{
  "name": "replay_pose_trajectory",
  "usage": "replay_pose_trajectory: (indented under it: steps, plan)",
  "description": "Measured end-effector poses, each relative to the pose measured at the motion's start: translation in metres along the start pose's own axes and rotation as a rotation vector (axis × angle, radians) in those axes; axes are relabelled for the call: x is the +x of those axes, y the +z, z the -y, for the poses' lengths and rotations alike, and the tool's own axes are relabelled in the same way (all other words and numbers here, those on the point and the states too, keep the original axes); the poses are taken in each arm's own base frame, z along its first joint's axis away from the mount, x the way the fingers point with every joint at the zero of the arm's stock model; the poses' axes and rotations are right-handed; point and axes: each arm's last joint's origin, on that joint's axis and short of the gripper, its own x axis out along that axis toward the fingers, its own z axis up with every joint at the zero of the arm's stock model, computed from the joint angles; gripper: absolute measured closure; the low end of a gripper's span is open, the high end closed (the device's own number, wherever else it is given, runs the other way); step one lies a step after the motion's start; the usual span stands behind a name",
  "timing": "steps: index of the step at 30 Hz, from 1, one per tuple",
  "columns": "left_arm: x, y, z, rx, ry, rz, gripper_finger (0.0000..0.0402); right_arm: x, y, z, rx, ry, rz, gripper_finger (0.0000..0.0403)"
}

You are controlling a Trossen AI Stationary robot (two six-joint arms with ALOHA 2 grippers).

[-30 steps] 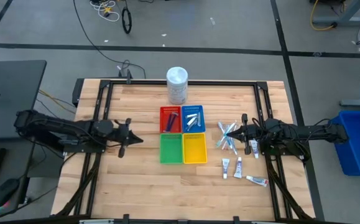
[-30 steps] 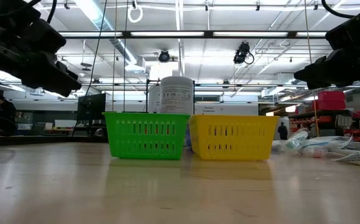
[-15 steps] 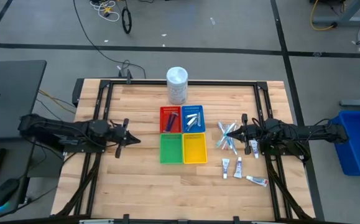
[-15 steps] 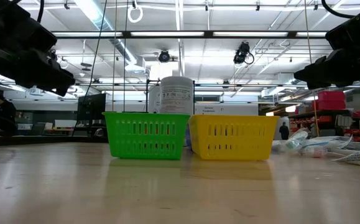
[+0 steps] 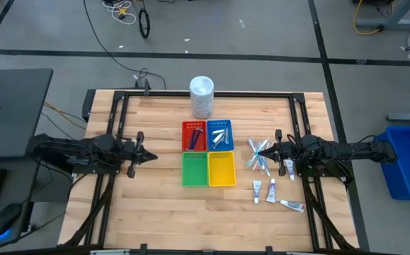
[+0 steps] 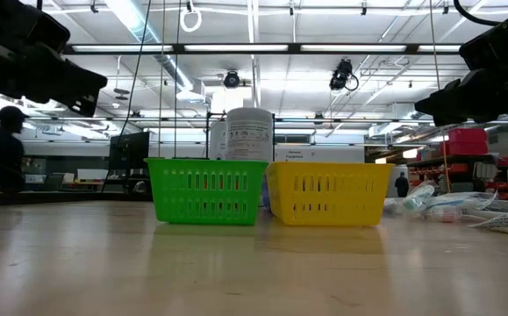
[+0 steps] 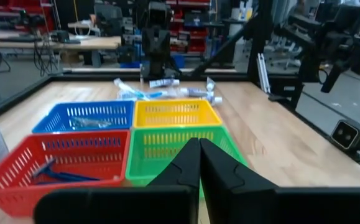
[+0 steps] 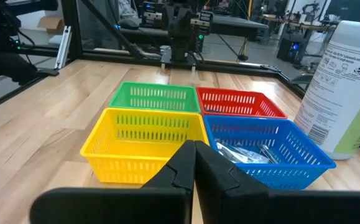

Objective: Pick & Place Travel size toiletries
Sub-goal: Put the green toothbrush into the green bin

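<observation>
High view: we're between picks | both claws, left gripper (image 5: 149, 156) and right gripper (image 5: 267, 151), closed, empty | next: open right over toothbrushes (image 5: 255, 154), grab one

both dark arms lie low and stretched inward from opposite sides, wrists level. the left gripper (image 5: 148, 156) points toward the right arm, its two fingers (image 7: 195, 163) pressed together with nothing between them. the right gripper (image 5: 267, 151) points back toward the left arm, fingers (image 8: 192, 163) likewise closed flat against each other, with nothing between them.
</observation>
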Motion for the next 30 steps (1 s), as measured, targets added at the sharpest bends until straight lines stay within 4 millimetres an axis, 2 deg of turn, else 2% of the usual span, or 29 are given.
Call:
replay_pose_trajectory:
  steps: [10,22,30]
  plan:
    - [-0.0066,0.0071,-0.0001,0.078,0.017,0.097,0.0394,0.0000,-0.0001,0.0000,0.000,0.000,-0.001,0.0389]
    - [-0.0063,0.0064,-0.0002,0.083,0.017,0.091,0.0371,0.0000,-0.0001,0.0000,0.000,0.000,0.000,0.0390]
    - [-0.0061,0.0062,-0.0002,0.051,0.016,0.088,0.0374,0.0000,-0.0001,0.0000,0.000,0.000,0.000,0.0389]
